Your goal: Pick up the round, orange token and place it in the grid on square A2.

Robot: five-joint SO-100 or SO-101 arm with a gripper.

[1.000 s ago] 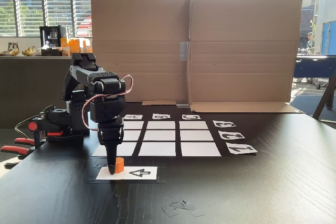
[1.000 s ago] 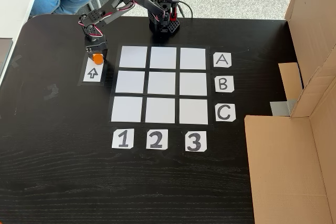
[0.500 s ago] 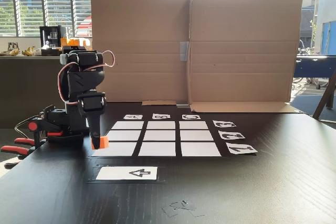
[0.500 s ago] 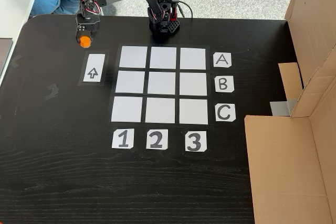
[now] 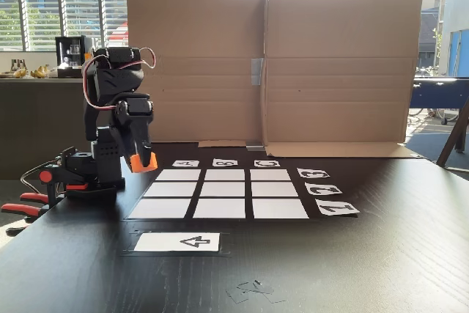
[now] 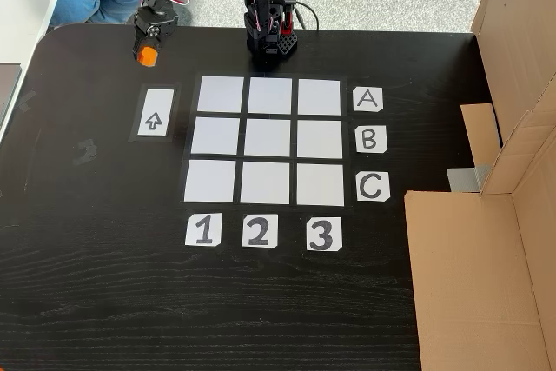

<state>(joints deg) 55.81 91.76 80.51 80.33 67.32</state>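
Off to the right of my gripper (image 6: pixel 148 51) in the top-down fixed view, past the grid's (image 6: pixel 268 141) first column, lies square A2 (image 6: pixel 269 96), while the gripper pinches the token (image 6: pixel 147 56) aloft above bare tabletop (image 6: pixel 104 284).

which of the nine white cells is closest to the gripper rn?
The corner cell in row A, column 1, at the grid's top left in the overhead-looking fixed view. The gripper, holding the token, hangs beyond that corner.
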